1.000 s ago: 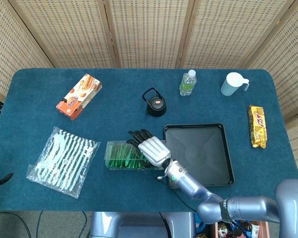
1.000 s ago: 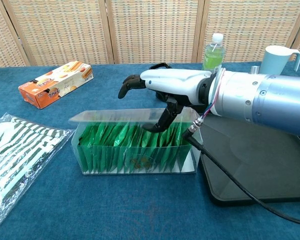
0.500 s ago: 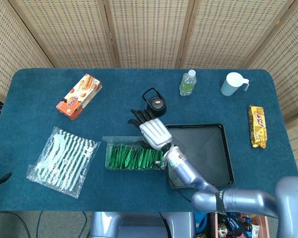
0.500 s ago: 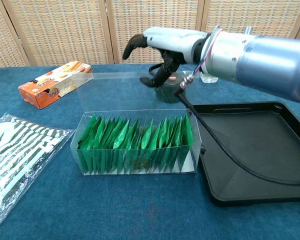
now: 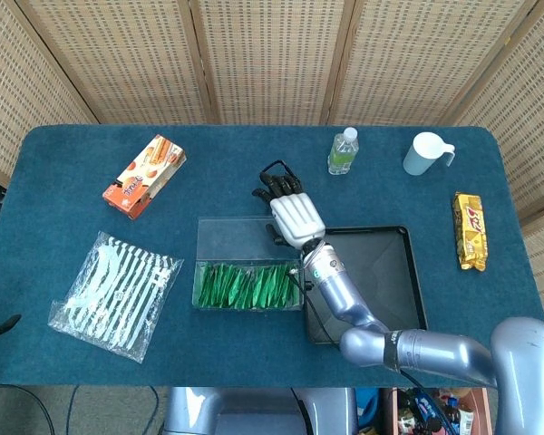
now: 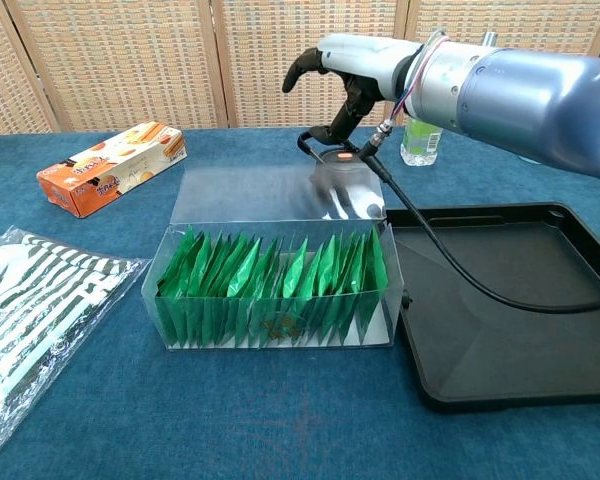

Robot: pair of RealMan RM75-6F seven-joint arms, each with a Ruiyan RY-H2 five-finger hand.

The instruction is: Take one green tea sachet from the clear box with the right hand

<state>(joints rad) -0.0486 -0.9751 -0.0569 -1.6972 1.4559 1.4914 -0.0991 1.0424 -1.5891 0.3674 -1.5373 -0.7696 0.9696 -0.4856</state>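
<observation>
The bench (image 5: pixel 63 172) is covered in deep blue cloth. The clear box (image 6: pixel 280 300) holds bright green sachets (image 6: pixel 270 285). The right hand (image 5: pixel 295 216) has a white back and black fingers (image 5: pixel 274 184), on a silver-blue arm. The tray (image 5: pixel 390 272) is black, as is the small kettle (image 6: pixel 335 158), which has an orange spot on its lid. Near the far left corner lies an orange and white carton (image 5: pixel 145 176). The bag (image 5: pixel 113 294) is clear with white stripes. The bottle (image 5: pixel 343 151) is green with a white cap, the cup (image 5: pixel 426 153) pale blue, and the snack packet (image 5: pixel 469 230) yellow.

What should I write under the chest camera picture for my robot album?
The right hand hovers empty above the open lid of the clear box packed with green tea sachets, beside a black tray.
</observation>
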